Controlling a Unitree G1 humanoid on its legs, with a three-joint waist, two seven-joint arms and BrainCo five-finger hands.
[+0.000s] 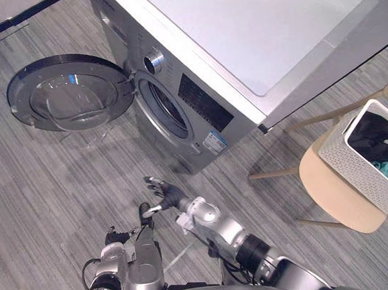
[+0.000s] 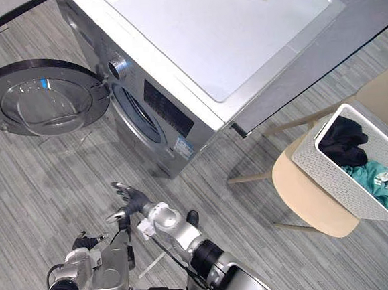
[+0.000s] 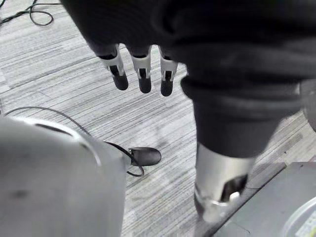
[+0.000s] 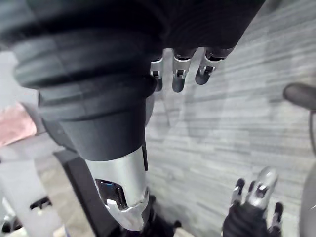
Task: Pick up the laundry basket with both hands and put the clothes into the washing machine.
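The white perforated laundry basket [image 1: 354, 161] stands on a beige chair [image 1: 332, 191] at the far right. It holds black clothes [image 1: 372, 138] and teal clothes [image 2: 368, 175]. The silver washing machine [image 1: 208, 107] stands ahead, its round door [image 1: 69, 94] swung wide open to the left and the drum opening [image 1: 164, 110] exposed. My right hand [image 1: 163, 192] hovers low over the floor in front of the machine, fingers [image 4: 180, 74] straight, holding nothing. My left hand [image 2: 85, 242] hangs beside it near my body, fingers [image 3: 143, 74] relaxed and empty. Both hands are far from the basket.
Grey plank floor [image 1: 56, 189] lies between me and the machine. The chair's wooden legs [image 1: 273, 173] reach toward the machine's right corner. A dark grey counter [image 1: 354, 42] adjoins the machine's top on the right. A dark skirting strip [image 1: 9, 22] crosses the upper left.
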